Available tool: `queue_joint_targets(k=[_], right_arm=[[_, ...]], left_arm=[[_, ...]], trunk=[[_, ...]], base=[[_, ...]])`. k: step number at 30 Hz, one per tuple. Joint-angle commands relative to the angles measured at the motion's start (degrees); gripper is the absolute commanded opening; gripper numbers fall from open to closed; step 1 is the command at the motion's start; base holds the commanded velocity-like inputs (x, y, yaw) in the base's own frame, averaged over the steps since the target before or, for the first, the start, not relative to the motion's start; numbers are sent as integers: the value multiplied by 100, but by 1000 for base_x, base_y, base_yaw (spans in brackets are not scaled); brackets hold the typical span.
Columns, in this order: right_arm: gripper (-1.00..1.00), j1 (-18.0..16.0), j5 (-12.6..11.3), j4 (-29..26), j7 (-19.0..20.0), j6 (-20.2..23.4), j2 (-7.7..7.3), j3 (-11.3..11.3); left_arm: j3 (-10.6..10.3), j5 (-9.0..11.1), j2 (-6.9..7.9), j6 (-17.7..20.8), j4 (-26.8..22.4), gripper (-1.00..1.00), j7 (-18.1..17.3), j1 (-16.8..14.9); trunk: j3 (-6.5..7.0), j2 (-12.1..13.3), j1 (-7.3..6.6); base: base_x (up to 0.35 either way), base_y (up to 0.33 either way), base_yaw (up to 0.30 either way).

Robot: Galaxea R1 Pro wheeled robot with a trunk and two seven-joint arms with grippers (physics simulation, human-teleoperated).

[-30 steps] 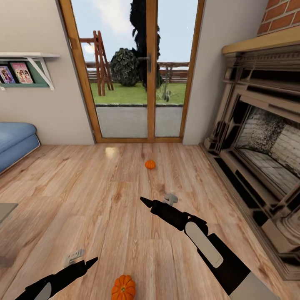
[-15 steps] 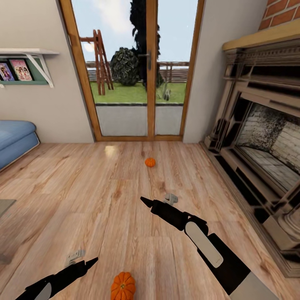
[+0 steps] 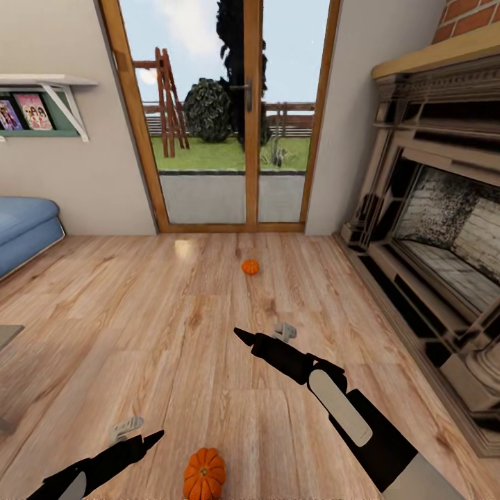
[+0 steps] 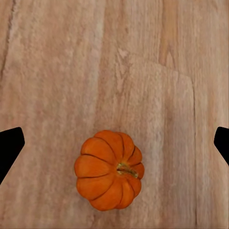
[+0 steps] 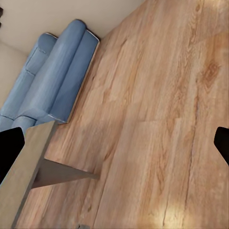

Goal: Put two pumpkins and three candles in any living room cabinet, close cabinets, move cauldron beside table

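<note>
On the wooden floor [image 3: 139, 333], at about six o'clock in the head view, a small orange pumpkin [image 3: 204, 474] sits just beside the tip of the left gripper [image 3: 135, 434]; the left wrist view looks straight down on it, stem up, between the two dark fingertips [image 4: 10, 150], which stand wide apart and hold nothing. A second pumpkin [image 3: 250, 267] lies at roughly twelve o'clock, well apart, in front of the glass door [image 3: 236, 139]. The right gripper [image 3: 267, 339] hangs above bare boards, jaws wide and empty; its wrist view takes in a blue sofa [image 5: 52, 81] and a table [image 5: 28, 167] edge. The fireplace surround [image 3: 430, 229] stands at three o'clock. The near pumpkin looks light, rigid and smooth-skinned, likely to roll or slip, so gripping across its ribbed belly below the stem seems safest.
</note>
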Motion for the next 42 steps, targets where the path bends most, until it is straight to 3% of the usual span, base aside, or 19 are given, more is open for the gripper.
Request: queue_joint_targets(k=[1, 8, 13, 17, 18, 23, 28, 42], right_arm=[[100, -3, -23, -3, 7, 12, -4, 4], [100, -2, -24, -1, 8, 15, 0, 8], [100, -2, -24, -5, 9, 25, -3, 7], [100, -2, -31, -13, 23, 30, -4, 4], [100, -2, -31, -25, 39, 33, -8, 1], [100, -2, -37, -36, 131, 42, -109, -26], [100, -2, -153, -39, 194, 27, -222, -31], [100, 6, -191, -25, 288, -32, -241, -32]], left_arm=[[-38, 60, 8, 42, -6, 100, -3, -2], [-58, 59, 4, 46, -7, 100, -18, -2], [-36, 46, 32, 82, -68, 100, -238, -11], [-20, 73, 289, 273, -511, 100, -362, -42], [-16, 99, 357, 504, -690, 100, -406, -44], [-7, 71, 408, 852, -857, 100, -813, -46], [-11, 55, 394, 921, -874, 100, -952, -46], [-13, 54, 362, 914, -815, 100, -968, -46]], trunk=[[-23, -44, 21], [-149, -324, 175], [-239, -525, 285], [-310, -685, 373], [-328, -725, 395], [-418, -925, 504], [-529, -931, 517], [-839, -950, 553]], base=[[0, 0, 0], [0, 0, 0], [0, 0, 0], [0, 0, 0], [0, 0, 0], [0, 0, 0], [0, 0, 0], [0, 0, 0]])
